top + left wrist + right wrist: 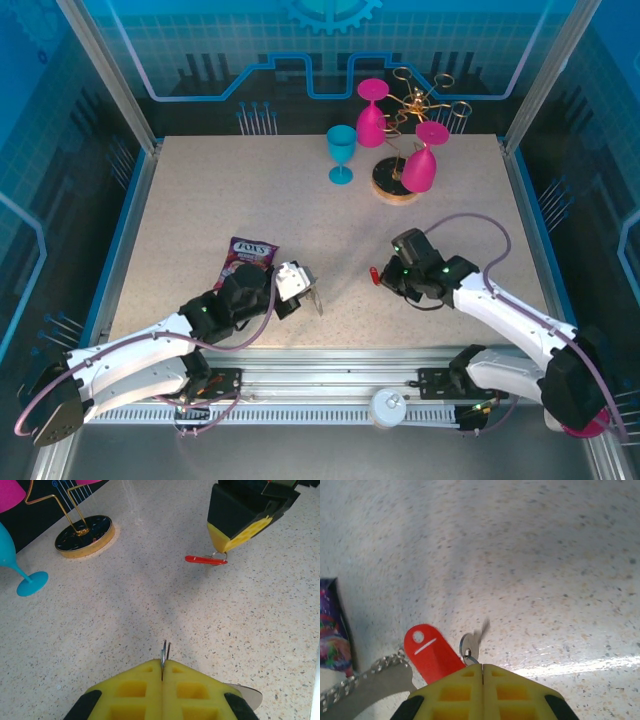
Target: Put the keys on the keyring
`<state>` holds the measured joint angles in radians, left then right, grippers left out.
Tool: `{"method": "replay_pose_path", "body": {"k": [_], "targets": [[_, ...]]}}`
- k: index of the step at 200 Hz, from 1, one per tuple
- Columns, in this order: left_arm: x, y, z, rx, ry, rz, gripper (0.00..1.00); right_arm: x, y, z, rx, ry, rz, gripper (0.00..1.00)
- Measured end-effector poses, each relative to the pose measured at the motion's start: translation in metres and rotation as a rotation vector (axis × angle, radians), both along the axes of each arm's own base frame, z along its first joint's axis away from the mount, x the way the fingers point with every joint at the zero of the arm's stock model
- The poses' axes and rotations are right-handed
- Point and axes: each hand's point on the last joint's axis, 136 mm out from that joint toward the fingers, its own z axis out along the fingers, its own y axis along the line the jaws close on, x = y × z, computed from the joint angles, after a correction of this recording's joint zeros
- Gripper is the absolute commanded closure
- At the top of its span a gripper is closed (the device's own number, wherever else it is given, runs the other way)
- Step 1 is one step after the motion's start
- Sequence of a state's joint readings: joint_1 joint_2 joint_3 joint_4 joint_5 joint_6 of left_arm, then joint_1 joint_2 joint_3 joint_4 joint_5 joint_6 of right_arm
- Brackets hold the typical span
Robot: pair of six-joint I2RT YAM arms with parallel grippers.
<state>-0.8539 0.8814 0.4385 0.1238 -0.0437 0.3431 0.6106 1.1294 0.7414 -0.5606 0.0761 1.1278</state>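
While left jaws clench keyring (164, 654), right jaws pinch keys (434, 652), snack packet (248, 254) nearby, glass rack (396, 187) beyond

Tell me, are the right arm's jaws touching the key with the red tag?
Touching. The right wrist view shows the right jaws shut on the silver end of the key, which pokes out between them beside its red tag.
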Motion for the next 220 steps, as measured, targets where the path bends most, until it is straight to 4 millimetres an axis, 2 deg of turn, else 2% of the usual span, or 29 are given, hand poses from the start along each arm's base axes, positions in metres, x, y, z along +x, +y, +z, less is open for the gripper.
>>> {"method": "replay_pose_path", "body": {"k": [15,40,64,94,135,169,207,220], "targets": [[0.000,0.000,0.000,0.000,0.000,0.000,1.00,-0.003,0.007,-0.002,-0.070,-0.002,0.089,1.00],[0.000,0.000,0.000,0.000,0.000,0.000,1.00,-0.013,0.015,-0.022,-0.195,0.043,0.227,1.00],[0.000,0.000,0.000,0.000,0.000,0.000,1.00,-0.020,0.021,-0.037,-0.241,0.082,0.305,0.78],[0.000,0.000,0.000,0.000,0.000,0.000,1.00,-0.020,0.028,-0.037,-0.222,0.072,0.357,0.66],[0.000,0.000,0.000,0.000,0.000,0.000,1.00,-0.022,0.033,-0.038,-0.202,0.072,0.385,0.61],[0.000,0.000,0.000,0.000,0.000,0.000,1.00,-0.023,0.034,-0.052,-0.183,0.096,0.384,0.59],[0.000,0.000,0.000,0.000,0.000,0.000,1.00,-0.019,0.027,-0.060,-0.227,0.130,0.318,0.46],[0.000,0.000,0.000,0.000,0.000,0.000,1.00,-0.015,0.026,-0.061,-0.248,0.141,0.279,0.46]]}}
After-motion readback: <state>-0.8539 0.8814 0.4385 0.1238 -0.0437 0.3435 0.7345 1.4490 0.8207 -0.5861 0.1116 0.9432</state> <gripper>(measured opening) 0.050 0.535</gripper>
